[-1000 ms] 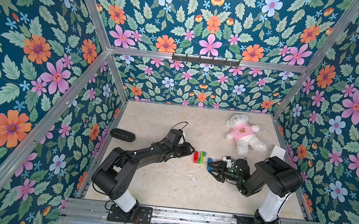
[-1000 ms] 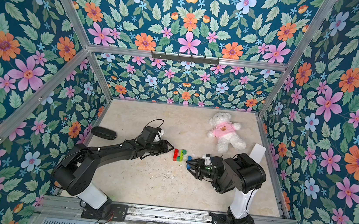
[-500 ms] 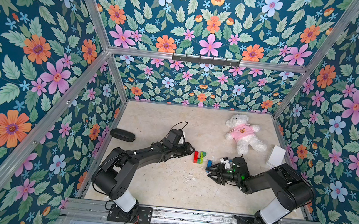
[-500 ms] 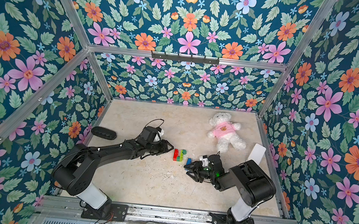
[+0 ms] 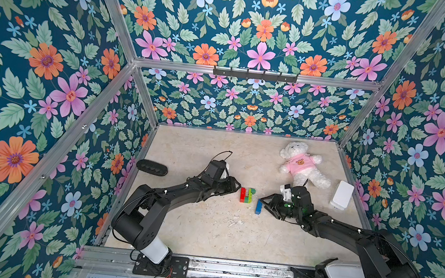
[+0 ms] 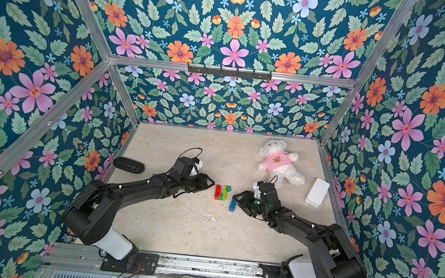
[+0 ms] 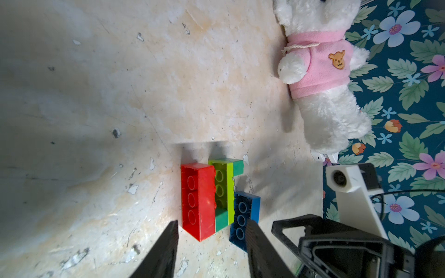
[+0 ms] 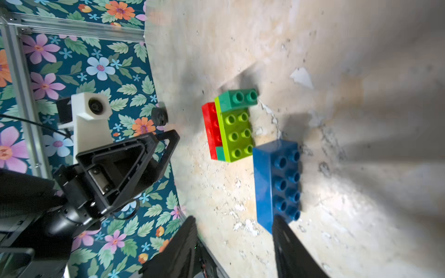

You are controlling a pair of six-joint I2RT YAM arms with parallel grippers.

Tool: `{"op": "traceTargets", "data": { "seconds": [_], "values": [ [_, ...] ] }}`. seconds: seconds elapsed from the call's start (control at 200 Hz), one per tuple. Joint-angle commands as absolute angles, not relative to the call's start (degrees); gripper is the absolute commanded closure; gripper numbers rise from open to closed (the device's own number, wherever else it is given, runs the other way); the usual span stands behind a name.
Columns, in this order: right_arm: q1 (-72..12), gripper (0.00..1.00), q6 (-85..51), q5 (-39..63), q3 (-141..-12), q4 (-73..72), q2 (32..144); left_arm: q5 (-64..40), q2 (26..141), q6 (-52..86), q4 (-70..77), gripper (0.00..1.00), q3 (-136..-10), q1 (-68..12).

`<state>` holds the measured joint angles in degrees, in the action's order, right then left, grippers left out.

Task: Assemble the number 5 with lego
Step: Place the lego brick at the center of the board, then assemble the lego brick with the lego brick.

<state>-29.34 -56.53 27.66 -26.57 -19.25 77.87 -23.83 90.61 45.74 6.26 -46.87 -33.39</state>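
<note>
Blue plastic lay loose on the counter (image 5: 206,228). The blue brick (image 5: 258,207) sat unjoined with its studs toward the right arm and one corner right at the stack (image 5: 247,195); we could not tell whether they touched. The stack lay on its side mid-counter, between the two arms. It was made of the red brick (image 7: 198,199) and the lime brick (image 7: 224,187), with a dark-green brick (image 7: 221,217) between them at one end. The other dark-green brick (image 7: 237,166) was on the lime's studs at the opposite end.

Our left fingers (image 7: 168,243) stood apart and empty, with the red brick's end just ahead of the gap. Our right fingers (image 8: 286,243) also stood apart, holding nothing. One tip met the blue brick's end in the wrist view, and contact was unclear. The teddy (image 5: 299,162) lay well apart, toward the far corner.
</note>
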Motion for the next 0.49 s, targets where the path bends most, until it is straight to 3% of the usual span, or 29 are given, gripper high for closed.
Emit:
{"op": "traceTargets", "data": {
  "seconds": [0.0,0.49],
  "values": [
    [-29.3,0.47,-52.4,22.0,-28.5,-13.0,79.5,-23.2,91.2,45.6,8.0,0.51,-46.3,-33.5],
    [-30.8,0.54,-50.1,21.2,-32.1,-14.2,85.9,-22.5,92.2,47.6,11.4,0.45,-47.2,-34.9]
  ]
}}
